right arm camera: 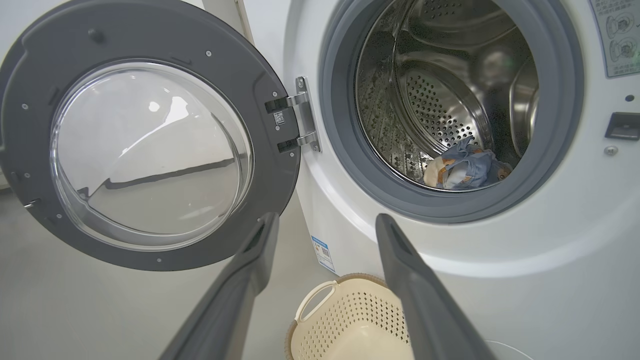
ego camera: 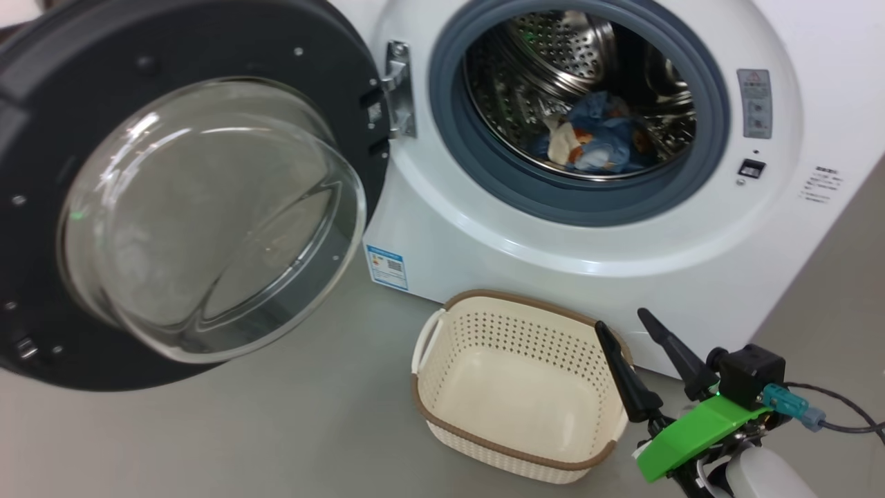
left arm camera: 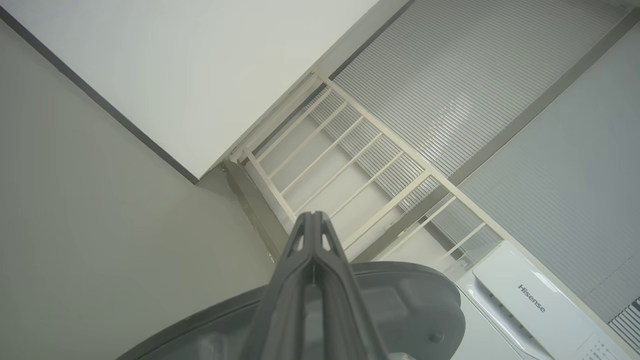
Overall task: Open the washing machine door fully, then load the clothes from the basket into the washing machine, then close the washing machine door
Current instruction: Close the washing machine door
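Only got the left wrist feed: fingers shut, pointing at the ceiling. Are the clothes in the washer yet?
Observer: Yes, the clothes lie bunched at the bottom of the drum.
Operator: Anything left in the basket?
Observer: No, the basket is empty, on the floor before the washing machine.
Operator: Door?
Observer: The washing machine door stands wide open, left of the opening in the head view.

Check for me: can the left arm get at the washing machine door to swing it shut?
Probably yes. In the left wrist view the left gripper, fingers shut together, sits right at the grey rim of the washing machine door, with nothing between them. Whether it touches the door, I cannot tell.
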{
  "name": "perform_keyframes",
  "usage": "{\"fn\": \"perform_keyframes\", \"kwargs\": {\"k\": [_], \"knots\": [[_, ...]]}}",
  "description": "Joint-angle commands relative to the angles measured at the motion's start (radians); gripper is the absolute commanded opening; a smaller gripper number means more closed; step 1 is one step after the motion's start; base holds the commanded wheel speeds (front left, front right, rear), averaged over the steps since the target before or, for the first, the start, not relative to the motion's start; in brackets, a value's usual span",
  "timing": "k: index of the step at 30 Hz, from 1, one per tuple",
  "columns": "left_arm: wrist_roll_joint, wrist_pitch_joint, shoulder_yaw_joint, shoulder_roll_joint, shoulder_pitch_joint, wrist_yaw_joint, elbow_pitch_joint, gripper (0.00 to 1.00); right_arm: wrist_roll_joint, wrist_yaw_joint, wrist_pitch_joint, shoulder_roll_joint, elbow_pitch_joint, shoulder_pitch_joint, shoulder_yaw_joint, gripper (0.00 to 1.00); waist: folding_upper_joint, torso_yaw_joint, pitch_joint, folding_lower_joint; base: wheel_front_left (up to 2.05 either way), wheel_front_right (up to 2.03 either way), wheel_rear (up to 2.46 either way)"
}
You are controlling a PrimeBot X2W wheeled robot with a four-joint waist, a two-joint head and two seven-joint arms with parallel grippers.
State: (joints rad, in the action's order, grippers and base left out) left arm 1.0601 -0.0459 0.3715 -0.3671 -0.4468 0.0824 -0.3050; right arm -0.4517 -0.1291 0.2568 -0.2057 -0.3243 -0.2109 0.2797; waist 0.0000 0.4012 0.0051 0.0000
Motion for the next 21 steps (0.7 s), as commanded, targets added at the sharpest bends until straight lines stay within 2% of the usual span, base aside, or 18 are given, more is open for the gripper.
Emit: {"fn": "perform_keyframes", "kwargs": {"k": [1,7,21], "knots": [[0.054,0.049,0.049,-0.078,-0.077,0.01,-0.044,0.0,-0.003,-0.002,0.005,-0.012,0.021,-0.042,0.023,1.0,0.0,-0.031,0.021,0.0,0.0,0.0,0.0],[0.179,0.168,0.097,-0.18,-0.202,0.032,-0.31,0.0,0.003,-0.002,0.005,-0.027,0.018,-0.062,0.034,1.0,0.0,-0.084,0.055,0.0,0.0,0.0,0.0],[0.216,0.282,0.066,-0.317,-0.346,0.047,-0.588,0.0,0.016,-0.002,0.005,-0.043,0.019,-0.092,0.032,1.0,0.0,-0.148,0.117,0.0,0.0,0.0,0.0]]}}
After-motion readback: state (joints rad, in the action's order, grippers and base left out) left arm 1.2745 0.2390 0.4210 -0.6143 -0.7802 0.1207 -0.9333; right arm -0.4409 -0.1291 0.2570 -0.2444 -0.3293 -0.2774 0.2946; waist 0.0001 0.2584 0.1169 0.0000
